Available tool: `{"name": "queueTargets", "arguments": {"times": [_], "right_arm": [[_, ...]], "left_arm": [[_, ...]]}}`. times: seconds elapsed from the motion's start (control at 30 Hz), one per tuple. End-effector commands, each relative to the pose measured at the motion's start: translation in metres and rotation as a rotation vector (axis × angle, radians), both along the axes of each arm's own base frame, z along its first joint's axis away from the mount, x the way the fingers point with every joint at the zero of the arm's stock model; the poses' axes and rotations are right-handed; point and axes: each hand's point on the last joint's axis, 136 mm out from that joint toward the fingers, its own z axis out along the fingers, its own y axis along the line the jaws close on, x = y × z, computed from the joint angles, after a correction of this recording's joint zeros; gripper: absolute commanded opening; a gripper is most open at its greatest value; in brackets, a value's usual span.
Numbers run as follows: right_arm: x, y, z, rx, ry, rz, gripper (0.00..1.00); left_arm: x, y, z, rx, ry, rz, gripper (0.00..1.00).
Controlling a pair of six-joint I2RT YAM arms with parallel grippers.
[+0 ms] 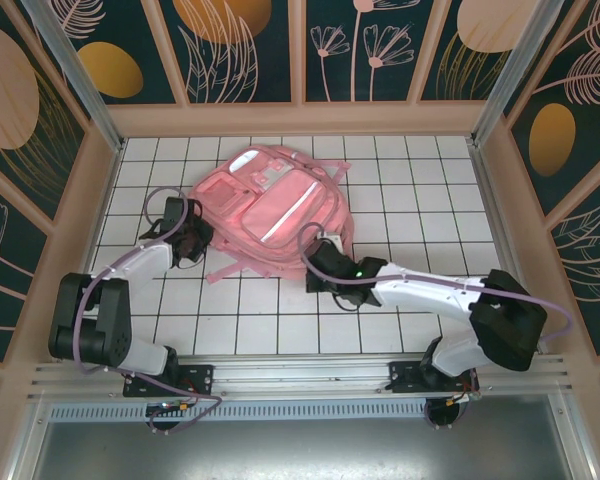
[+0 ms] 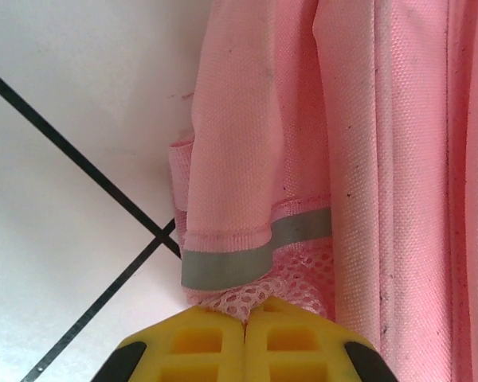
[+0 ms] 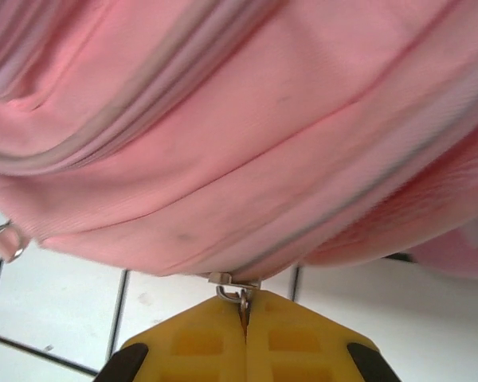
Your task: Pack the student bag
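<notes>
The student bag (image 1: 270, 205) is lying front side up on the far middle of the table (image 1: 410, 200). The left gripper (image 2: 245, 322) is pinching the pink mesh (image 2: 243, 298) under the grey strip (image 2: 247, 259), jaws closed on it. The right gripper (image 3: 245, 318) is clamping the metal zipper pull (image 3: 237, 290). To open it cleanly, the left should be holding the fabric taut while the right is drawing the pull along the zipper line, not lifting away. The bag's long axis seems to be running slantwise across the table, far left to near right. I cannot tell which end is the top.
</notes>
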Motion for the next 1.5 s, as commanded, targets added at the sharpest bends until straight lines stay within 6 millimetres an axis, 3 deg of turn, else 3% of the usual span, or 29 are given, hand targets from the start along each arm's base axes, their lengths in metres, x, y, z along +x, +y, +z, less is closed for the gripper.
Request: {"name": "queueTargets", "arguments": {"times": [0.0, 0.17, 0.27, 0.37, 0.4, 0.47, 0.53, 0.6, 0.73, 0.87, 1.0, 1.1, 1.47], "right_arm": [[-0.002, -0.016, -0.003, -0.023, 0.018, 0.066, 0.0], [-0.019, 0.013, 0.007, 0.078, 0.038, 0.2, 0.0], [-0.033, 0.034, 0.02, 0.184, 0.057, 0.264, 0.0], [-0.043, 0.058, 0.028, 0.255, 0.076, 0.303, 0.0], [-0.046, 0.067, 0.03, 0.271, 0.085, 0.315, 0.0], [-0.046, 0.082, 0.03, 0.284, 0.1, 0.324, 0.0], [-0.043, 0.097, 0.03, 0.307, 0.107, 0.327, 0.0], [-0.035, 0.105, 0.031, 0.314, 0.1, 0.31, 0.0], [-0.014, 0.116, 0.034, 0.336, 0.088, 0.273, 0.0], [-0.003, 0.127, 0.041, 0.399, 0.105, 0.279, 0.0], [0.0, 0.13, 0.043, 0.406, 0.107, 0.28, 0.0], [-0.002, 0.131, 0.04, 0.418, 0.121, 0.285, 0.0], [-0.008, 0.135, 0.033, 0.436, 0.163, 0.291, 0.0]], "left_arm": [[0.023, 0.018, 0.011, 0.084, -0.047, 0.041, 0.0], [0.066, -0.01, 0.019, 0.127, -0.057, -0.127, 0.02], [0.097, -0.047, 0.03, 0.143, -0.077, -0.256, 0.14], [0.122, -0.093, 0.044, 0.105, -0.121, -0.4, 0.33], [0.126, -0.103, 0.049, 0.095, -0.123, -0.429, 0.39], [0.128, -0.102, 0.053, 0.105, -0.111, -0.414, 0.51], [0.122, -0.089, 0.059, 0.135, -0.112, -0.368, 0.64], [0.111, -0.075, 0.064, 0.147, -0.107, -0.327, 0.69], [0.074, -0.044, 0.079, 0.142, -0.115, -0.239, 0.69], [0.028, -0.036, 0.084, 0.089, -0.135, -0.208, 0.67], [-0.025, -0.053, 0.062, -0.093, -0.134, -0.191, 0.65], [-0.048, -0.078, 0.058, -0.165, -0.151, -0.243, 0.61], [-0.055, -0.117, 0.051, -0.224, -0.159, -0.332, 0.54]]}}
